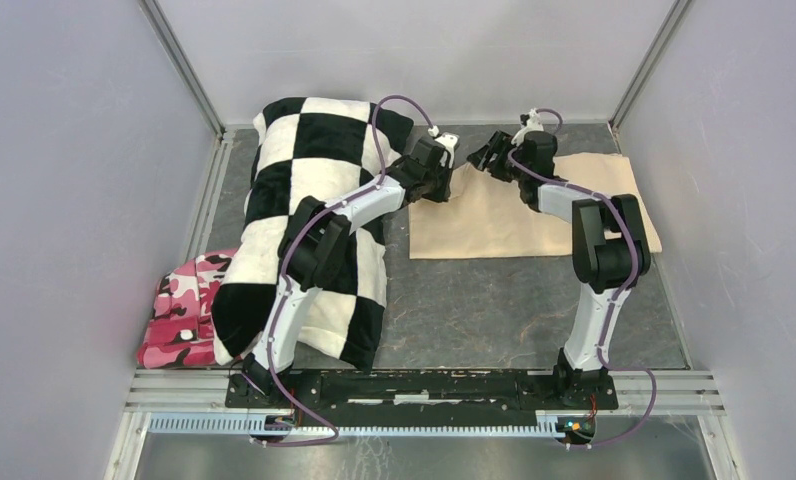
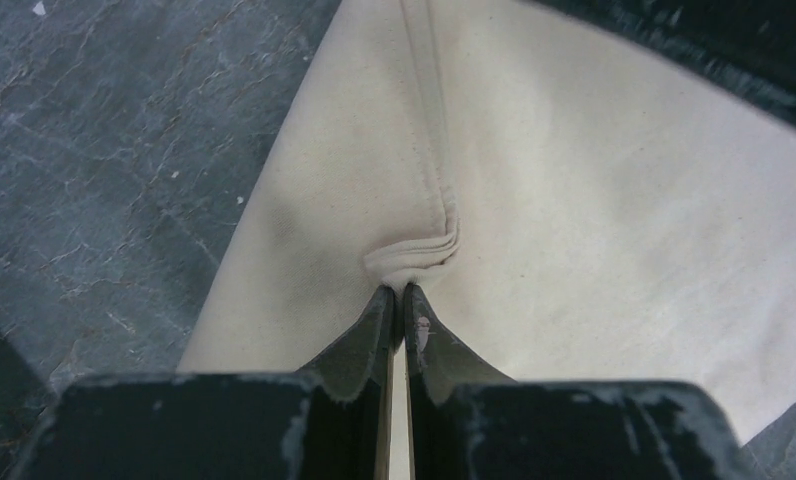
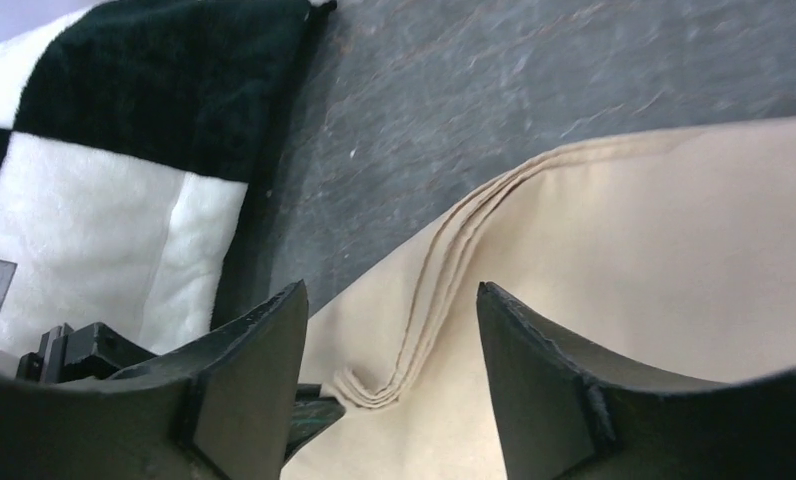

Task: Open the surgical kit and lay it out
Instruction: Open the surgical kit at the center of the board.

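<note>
Left gripper [image 2: 399,296] tight on layered fold of beige cloth wrap [image 2: 594,220] (right gripper [image 3: 392,292] agape)

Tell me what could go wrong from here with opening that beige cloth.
1. The left gripper pinches only a small bunched fold of the cloth at its very tips; a pull might slip it free.
2. The cloth edge shows several stacked layers, so the pinch may hold more than one and drag the whole wrap instead of opening it.
3. The open right gripper hangs close beside the left one; the two might collide.
</note>
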Robot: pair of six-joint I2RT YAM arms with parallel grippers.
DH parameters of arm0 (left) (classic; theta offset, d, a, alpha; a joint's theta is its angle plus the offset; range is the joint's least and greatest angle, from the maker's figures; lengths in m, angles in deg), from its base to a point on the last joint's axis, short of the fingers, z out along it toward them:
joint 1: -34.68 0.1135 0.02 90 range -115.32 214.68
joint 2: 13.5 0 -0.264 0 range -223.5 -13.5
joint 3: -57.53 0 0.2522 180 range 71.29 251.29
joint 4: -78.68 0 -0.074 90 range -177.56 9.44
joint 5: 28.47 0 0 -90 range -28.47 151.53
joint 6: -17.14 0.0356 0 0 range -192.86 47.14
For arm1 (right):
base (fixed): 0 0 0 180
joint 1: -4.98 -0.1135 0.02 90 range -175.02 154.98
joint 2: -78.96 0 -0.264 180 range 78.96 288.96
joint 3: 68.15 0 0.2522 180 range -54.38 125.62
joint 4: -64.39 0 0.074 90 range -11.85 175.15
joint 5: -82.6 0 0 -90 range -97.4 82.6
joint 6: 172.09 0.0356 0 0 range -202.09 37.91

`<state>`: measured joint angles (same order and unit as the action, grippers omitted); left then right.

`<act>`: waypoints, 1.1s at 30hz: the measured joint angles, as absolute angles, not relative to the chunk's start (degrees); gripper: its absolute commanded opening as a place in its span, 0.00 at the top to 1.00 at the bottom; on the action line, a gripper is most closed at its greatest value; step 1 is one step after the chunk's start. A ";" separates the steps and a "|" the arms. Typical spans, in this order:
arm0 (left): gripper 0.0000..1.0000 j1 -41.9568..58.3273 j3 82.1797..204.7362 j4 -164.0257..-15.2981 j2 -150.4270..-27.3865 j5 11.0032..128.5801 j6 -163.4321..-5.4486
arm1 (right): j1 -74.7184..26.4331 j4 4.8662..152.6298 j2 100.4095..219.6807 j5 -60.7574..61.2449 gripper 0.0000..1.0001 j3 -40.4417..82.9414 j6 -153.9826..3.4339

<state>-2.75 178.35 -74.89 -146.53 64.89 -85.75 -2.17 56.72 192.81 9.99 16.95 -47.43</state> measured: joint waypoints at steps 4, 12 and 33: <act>0.88 -2.50 177.28 -75.35 -146.40 64.84 -85.75 | -3.16 55.56 195.01 11.87 0.49 16.71 -43.92; 0.88 -2.44 175.89 -76.03 -145.00 64.58 -85.75 | -3.24 55.56 198.10 11.76 0.48 16.49 -41.77; 0.88 -1.85 175.08 -77.30 -144.17 64.21 -85.75 | -1.43 54.47 203.80 12.04 0.65 18.45 -38.78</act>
<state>-1.85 175.08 -77.30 -144.17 64.21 -85.75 -1.43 54.47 203.80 12.04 18.45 -38.78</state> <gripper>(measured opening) 0.119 0.351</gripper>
